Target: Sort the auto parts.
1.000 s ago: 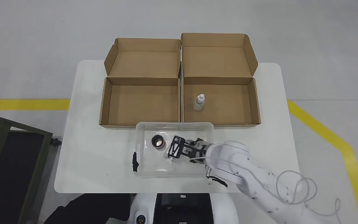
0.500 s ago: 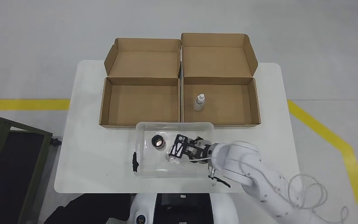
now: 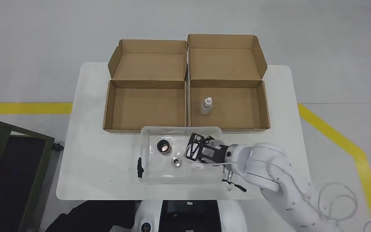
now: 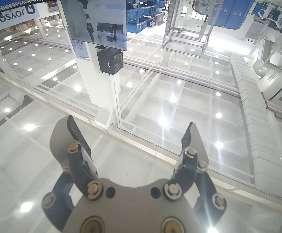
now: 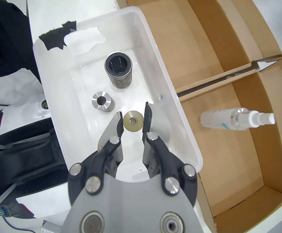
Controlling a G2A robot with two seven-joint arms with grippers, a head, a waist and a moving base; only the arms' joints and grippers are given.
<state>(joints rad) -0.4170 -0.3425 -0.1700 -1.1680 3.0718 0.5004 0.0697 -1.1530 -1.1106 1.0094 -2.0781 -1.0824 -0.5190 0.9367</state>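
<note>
**Brass disc (image 5: 131, 121) pinched above the bin**

You had the right gripper (image 5: 132, 114) with its fingers (image 5: 119, 123) narrowed on the disc's rim, above the clear bin (image 5: 167, 92). I judged a straight lift before swinging best, to clear the bin's wall. A steel bush (image 5: 103, 102) and a bearing (image 5: 119, 70) stood near. A spray bottle (image 5: 231, 120) stood in the cardboard box (image 5: 249, 165) beyond. The left gripper (image 4: 132, 136) had its fingers spread wide.

We are in a factory hall or warehouse: grey floor (image 3: 58, 35) with a yellow line (image 3: 35, 108), a high gridded ceiling (image 4: 193, 72) with lights (image 4: 173, 99), blue racks (image 4: 143, 19), a screen (image 4: 94, 22) on a column (image 4: 92, 83).
</note>
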